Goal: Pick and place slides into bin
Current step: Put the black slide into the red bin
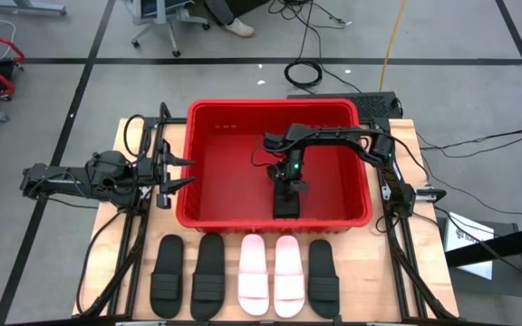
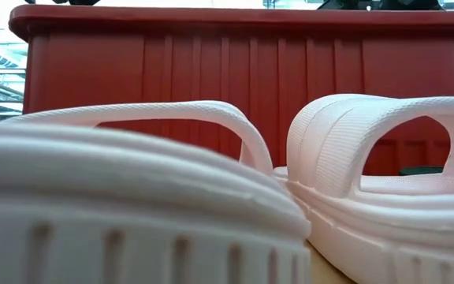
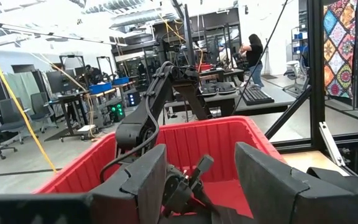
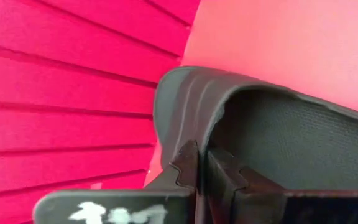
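Note:
The red bin (image 1: 208,195) stands mid-table. My right gripper (image 1: 285,184) reaches down inside it and is shut on a black slide (image 1: 285,206) close to the bin's near wall. Five more slides lie soles down in a row along the near edge: two black (image 1: 167,288) (image 1: 209,286), two pale pink (image 1: 254,285) (image 1: 288,288) and one black (image 1: 323,284). The pink pair (image 2: 369,158) fills the low view in front of the bin's wall (image 2: 211,71). My left gripper (image 1: 176,172) is open and empty just outside the bin's left wall. My right gripper pinches the black slide's ribbed strap at its edge (image 4: 188,121) between its two fingers (image 4: 188,165). The fingers come from above, slanting down toward the bin's near wall. The slide sits below the fingers inside the bin, near the ribbed wall (image 4: 55,93). Whether it touches the floor, I cannot tell.
The bin's floor (image 1: 234,167) is bare to the left of the right arm. Frame rails run along both table sides (image 1: 125,254) (image 1: 404,254). A person stands far back in the room (image 3: 253,56).

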Tool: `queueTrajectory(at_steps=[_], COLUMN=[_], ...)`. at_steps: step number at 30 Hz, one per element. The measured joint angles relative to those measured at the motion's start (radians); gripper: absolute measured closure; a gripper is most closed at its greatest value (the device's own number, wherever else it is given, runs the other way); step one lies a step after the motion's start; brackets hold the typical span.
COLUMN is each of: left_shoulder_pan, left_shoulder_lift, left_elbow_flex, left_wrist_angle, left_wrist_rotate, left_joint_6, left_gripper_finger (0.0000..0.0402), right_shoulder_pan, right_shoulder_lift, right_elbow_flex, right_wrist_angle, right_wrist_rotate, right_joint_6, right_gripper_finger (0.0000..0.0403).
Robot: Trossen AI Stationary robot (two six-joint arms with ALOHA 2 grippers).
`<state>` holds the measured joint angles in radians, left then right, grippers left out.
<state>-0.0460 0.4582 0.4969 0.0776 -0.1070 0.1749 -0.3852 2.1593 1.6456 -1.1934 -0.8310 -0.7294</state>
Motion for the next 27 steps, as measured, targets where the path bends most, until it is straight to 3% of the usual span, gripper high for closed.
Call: queueTrajectory(at_steps=[9,22,27], left_shoulder_pan=[0.0,0.0,0.0], left_shoulder_lift=[0.0,0.0,0.0], left_elbow_flex=[0.0,0.0,0.0], left_wrist_angle=[0.0,0.0,0.0], left_wrist_rotate=[0.0,0.0,0.0], left_joint_6=[0.0,-0.003,-0.003], left_gripper_finger=[0.0204,0.0204,0.0204], right_shoulder_pan=[-0.013,-0.02,-0.028], right_shoulder_lift=[0.0,0.0,0.0], right_elbow_flex=[-0.011,-0.011,-0.011], right_wrist_angle=[0.022,0.043,0.042], right_wrist_rotate=[0.012,0.026,0.085], right_joint_6=[0.004,0.011,0.028], right_gripper_finger=[0.0388,0.0309,0.0284])
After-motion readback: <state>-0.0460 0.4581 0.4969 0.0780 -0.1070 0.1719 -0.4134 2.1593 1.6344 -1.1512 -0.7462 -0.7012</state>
